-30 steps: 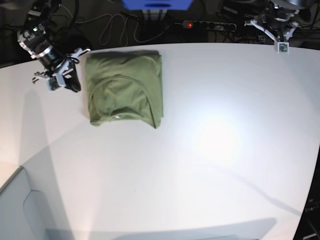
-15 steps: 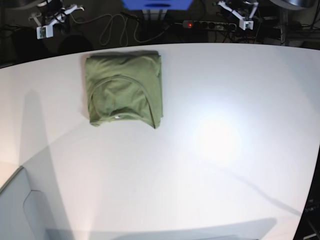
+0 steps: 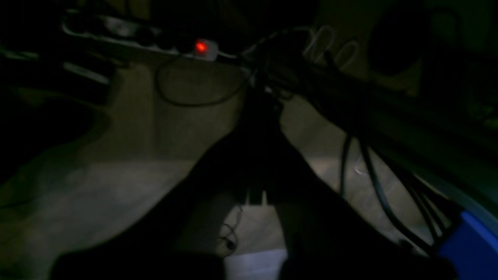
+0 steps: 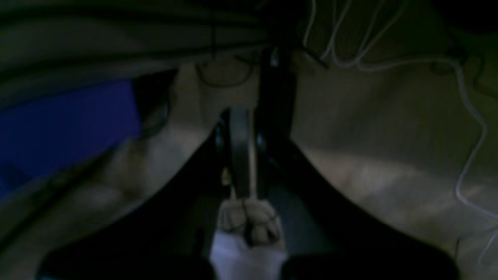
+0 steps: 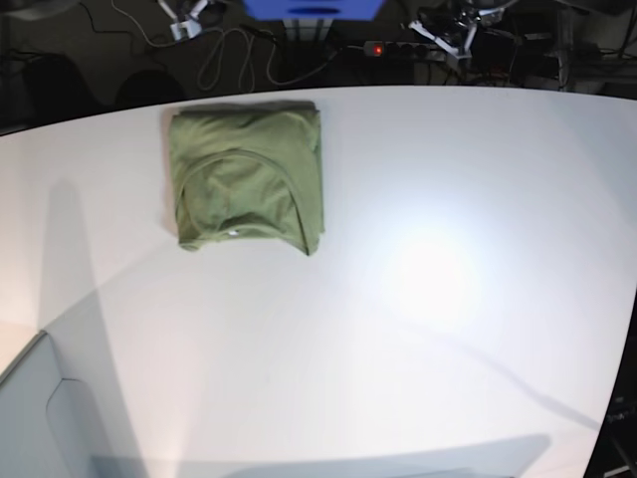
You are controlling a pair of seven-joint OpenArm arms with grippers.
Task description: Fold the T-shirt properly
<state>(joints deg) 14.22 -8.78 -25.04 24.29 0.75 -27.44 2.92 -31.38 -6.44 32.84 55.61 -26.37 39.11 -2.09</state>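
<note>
Now the T-shirt lies folded near the worktop's far-left corner, long axis running far-to-near. Both tools, right and left, sit closed and empty beyond the far edge; the right is nearer.

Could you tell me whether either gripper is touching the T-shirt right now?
No, the folded T-shirt lies alone on the white table, no gripper near it.
</note>
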